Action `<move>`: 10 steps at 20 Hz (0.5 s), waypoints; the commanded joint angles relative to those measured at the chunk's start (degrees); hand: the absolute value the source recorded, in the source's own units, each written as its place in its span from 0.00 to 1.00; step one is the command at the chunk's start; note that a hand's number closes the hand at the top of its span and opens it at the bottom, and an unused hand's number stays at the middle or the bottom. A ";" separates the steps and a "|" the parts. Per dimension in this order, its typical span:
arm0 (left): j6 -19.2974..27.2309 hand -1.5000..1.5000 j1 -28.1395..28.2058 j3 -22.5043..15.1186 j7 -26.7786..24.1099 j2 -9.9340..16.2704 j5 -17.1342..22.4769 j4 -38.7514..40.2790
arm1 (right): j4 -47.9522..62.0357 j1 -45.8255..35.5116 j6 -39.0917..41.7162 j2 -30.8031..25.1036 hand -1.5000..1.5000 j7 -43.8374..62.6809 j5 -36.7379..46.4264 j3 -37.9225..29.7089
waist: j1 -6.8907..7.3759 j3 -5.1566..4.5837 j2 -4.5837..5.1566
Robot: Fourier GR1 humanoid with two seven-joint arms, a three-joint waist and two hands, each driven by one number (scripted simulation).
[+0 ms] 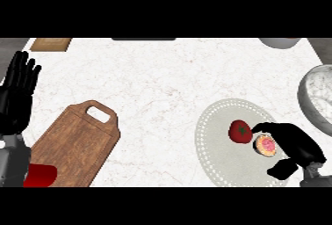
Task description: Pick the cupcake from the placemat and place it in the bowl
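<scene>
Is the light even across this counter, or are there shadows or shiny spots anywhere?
Head view: the counter is lit evenly, with no glare; only a faint shadow lies along the cutting board's right edge; the bowl is darker along its outer wall; the right hand by the cupcake casts no clear shadow.

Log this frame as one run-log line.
phase: grasping | right robot hand: curled round cupcake on placemat | tomato: beside cupcake | bowl: right edge | left robot hand: open, resting

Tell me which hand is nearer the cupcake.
Right. The right hand curls around the cupcake on the placemat. The left hand rests open at the view's left edge, beyond the cutting board.
</scene>
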 commanded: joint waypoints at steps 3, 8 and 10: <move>-0.95 0.50 -0.05 0.84 2.02 0.55 0.46 -1.43 | 1.41 -0.83 -3.55 2.50 1.00 -3.68 3.20 -0.97 | 0.00 0.06 0.01; -1.28 0.50 1.96 2.44 2.07 1.82 1.20 -1.89 | 7.36 6.78 -6.03 -12.90 1.00 -15.96 -3.15 -15.82 | -1.50 0.21 -0.16; 0.40 0.50 1.53 2.70 0.53 0.81 0.33 -0.76 | 13.65 8.71 -5.89 -18.28 1.00 -17.59 -3.75 -21.41 | -3.95 0.41 0.29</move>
